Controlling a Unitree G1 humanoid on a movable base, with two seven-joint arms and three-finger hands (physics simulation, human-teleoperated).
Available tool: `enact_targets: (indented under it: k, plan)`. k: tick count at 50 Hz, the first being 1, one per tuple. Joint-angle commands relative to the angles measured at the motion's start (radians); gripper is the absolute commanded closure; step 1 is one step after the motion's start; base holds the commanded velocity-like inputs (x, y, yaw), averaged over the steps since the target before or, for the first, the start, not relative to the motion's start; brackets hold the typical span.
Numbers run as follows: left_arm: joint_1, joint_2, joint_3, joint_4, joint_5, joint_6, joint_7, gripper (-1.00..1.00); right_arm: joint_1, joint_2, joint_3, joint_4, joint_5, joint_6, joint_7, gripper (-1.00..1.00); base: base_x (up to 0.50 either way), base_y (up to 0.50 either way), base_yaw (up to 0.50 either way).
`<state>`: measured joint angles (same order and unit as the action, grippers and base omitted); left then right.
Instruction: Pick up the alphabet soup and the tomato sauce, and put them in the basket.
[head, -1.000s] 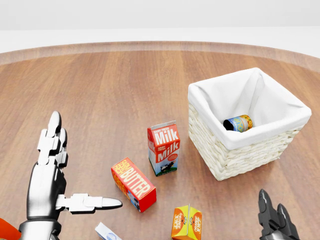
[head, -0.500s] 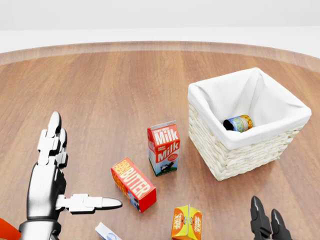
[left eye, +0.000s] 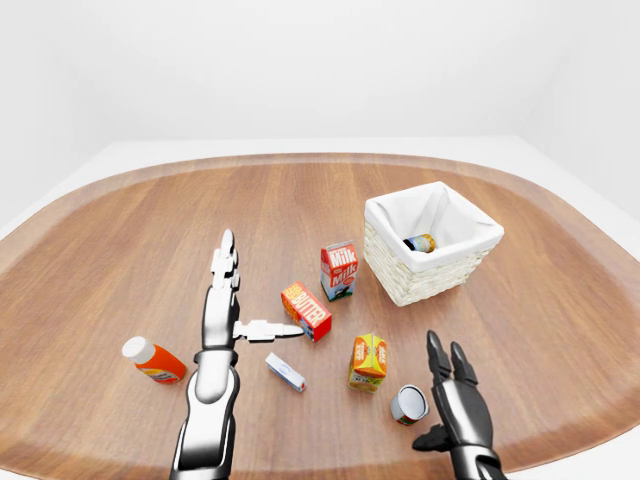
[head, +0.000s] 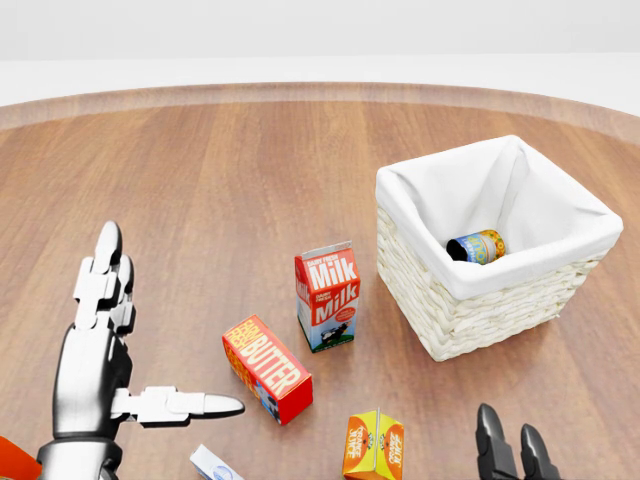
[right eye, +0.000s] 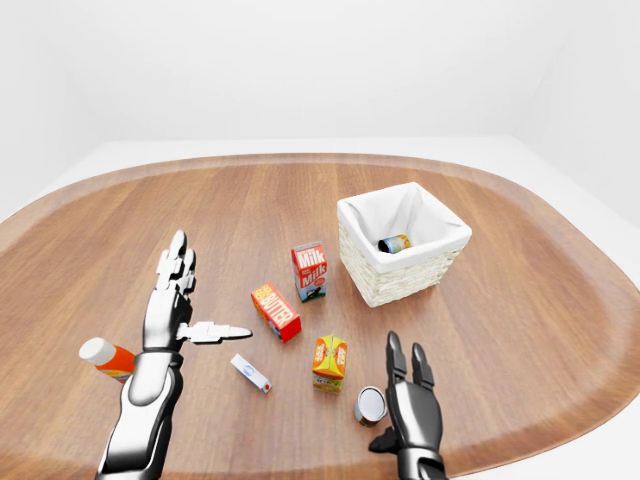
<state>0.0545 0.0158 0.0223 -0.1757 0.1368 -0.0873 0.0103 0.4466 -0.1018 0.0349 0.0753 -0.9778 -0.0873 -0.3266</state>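
A can with a yellow and blue label (head: 476, 246) lies on its side inside the white-lined wicker basket (head: 478, 318). A second can (left eye: 408, 404) lies on the wooden table at the bottom of the left-eye view, its silver end facing me. My right hand (left eye: 442, 392) is open just right of that can, fingers pointing up, not touching it. Only its fingertips (head: 487, 435) show in the head view. On the left, my left hand (left eye: 238, 300) is held open over the table, thumb pointing right toward the butter box, holding nothing.
A milk carton (head: 327, 297) stands left of the basket. A red butter box (head: 266, 368) lies below it. An orange juice carton (left eye: 368, 361) stands beside the loose can. A small white box (left eye: 285, 371) and a ketchup bottle (left eye: 153, 360) lie near my left arm.
In the head view my right hand has slid left and lower, so less of its fingers show. The left hand and all objects are unchanged.
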Motion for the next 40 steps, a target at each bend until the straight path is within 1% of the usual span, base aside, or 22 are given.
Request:
enact_targets:
  k: [1, 2, 3, 4, 5, 10, 14, 15, 16, 19, 21, 23, 25, 27, 30, 31, 32, 33, 34, 36, 38, 40]
  plan:
    - [0.010, 0.000, -0.003, -0.020, 0.002, 0.000, -0.004, -1.00, -0.016, -0.020, 0.051, 0.066, -0.043, 0.000, -0.086, -1.00, 0.00, 0.00, 0.00]
    - [0.009, 0.000, -0.001, -0.012, 0.001, 0.000, -0.004, -1.00, 0.001, -0.018, 0.054, 0.019, -0.017, 0.000, -0.046, -1.00, 0.00, 0.00, 0.00]
    - [0.008, 0.000, -0.002, -0.017, 0.002, 0.000, -0.004, -1.00, 0.006, -0.017, 0.057, 0.004, -0.010, 0.000, -0.034, -1.00, 0.00, 0.00, 0.00]
    - [0.009, 0.000, -0.002, -0.013, 0.002, 0.000, -0.004, -1.00, 0.008, -0.018, 0.061, 0.002, -0.010, 0.000, -0.035, -1.00, 0.00, 0.00, 0.00]
    - [0.009, 0.000, -0.002, -0.014, 0.002, 0.000, -0.005, -1.00, -0.002, -0.021, 0.065, 0.030, -0.024, 0.000, -0.061, -1.00, 0.00, 0.00, 0.00]
    - [0.009, 0.000, -0.001, -0.014, 0.001, 0.000, -0.006, -1.00, 0.007, -0.021, 0.079, -0.002, -0.006, 0.000, -0.038, -1.00, 0.00, 0.00, 0.00]
    - [0.010, 0.001, 0.000, -0.011, 0.000, 0.000, -0.007, -1.00, 0.001, -0.026, 0.091, 0.019, -0.014, 0.000, -0.060, -1.00, 0.00, 0.00, 0.00]
    - [0.010, 0.001, 0.001, -0.011, 0.000, 0.000, -0.007, -1.00, -0.005, -0.028, 0.095, 0.039, -0.023, 0.000, -0.075, -1.00, 0.00, 0.00, 0.00]
    - [0.011, 0.001, 0.001, -0.012, 0.000, 0.000, -0.007, -1.00, -0.023, -0.033, 0.100, 0.086, -0.044, 0.000, -0.115, -1.00, 0.00, 0.00, 0.00]
    - [0.011, 0.001, 0.001, -0.010, 0.000, 0.000, -0.007, -1.00, -0.013, -0.033, 0.106, 0.060, -0.032, 0.000, -0.093, -1.00, 0.00, 0.00, 0.00]
    - [0.011, 0.001, 0.000, -0.008, 0.001, 0.000, -0.007, -1.00, -0.040, -0.039, 0.115, 0.127, -0.059, 0.000, -0.150, -1.00, 0.00, 0.00, 0.00]
    - [0.012, 0.000, -0.001, -0.016, 0.002, 0.000, -0.007, -1.00, -0.024, -0.038, 0.115, 0.083, -0.034, 0.000, -0.112, -1.00, 0.00, 0.00, 0.00]
    - [0.012, -0.001, -0.001, -0.020, 0.002, 0.000, -0.008, -1.00, -0.020, -0.038, 0.118, 0.076, -0.030, 0.000, -0.107, -1.00, 0.00, 0.00, 0.00]
    - [0.012, -0.001, -0.001, -0.018, 0.002, 0.000, -0.007, -1.00, -0.024, -0.039, 0.127, 0.093, -0.046, 0.000, -0.126, -1.00, 0.00, 0.00, 0.00]
    - [0.013, -0.001, -0.002, -0.024, 0.002, 0.000, -0.007, -1.00, -0.060, -0.044, 0.145, 0.185, -0.088, 0.000, -0.197, -1.00, 0.00, 0.00, 0.00]
    - [0.012, -0.001, -0.001, -0.023, 0.002, 0.000, -0.007, -1.00, -0.044, -0.042, 0.146, 0.141, -0.068, 0.000, -0.165, -1.00, 0.00, 0.00, 0.00]
    - [0.012, 0.000, 0.000, -0.013, 0.001, 0.000, -0.006, -1.00, -0.046, -0.043, 0.148, 0.145, -0.068, 0.000, -0.167, -1.00, 0.00, 0.00, 0.00]
    - [0.011, 0.000, 0.000, -0.009, 0.000, 0.000, -0.006, -1.00, -0.059, -0.046, 0.154, 0.178, -0.083, 0.000, -0.196, -1.00, 0.00, 0.00, 0.00]
    - [0.010, 0.000, 0.001, -0.016, 0.000, 0.000, -0.007, -1.00, -0.045, -0.044, 0.153, 0.141, -0.067, 0.000, -0.165, -1.00, 0.00, 0.00, 0.00]
    - [0.009, 0.000, 0.001, -0.019, 0.000, 0.000, -0.007, -1.00, -0.072, -0.049, 0.162, 0.206, -0.092, 0.000, -0.197, -1.00, 0.00, 0.00, 0.00]
    - [0.010, 0.000, 0.001, -0.017, -0.001, 0.000, -0.006, -1.00, -0.053, -0.047, 0.159, 0.150, -0.064, 0.000, -0.168, -1.00, 0.00, 0.00, 0.00]
    - [0.009, 0.000, 0.001, -0.018, -0.001, 0.000, -0.006, -1.00, -0.060, -0.048, 0.163, 0.167, -0.070, 0.000, -0.181, -1.00, 0.00, 0.00, 0.00]
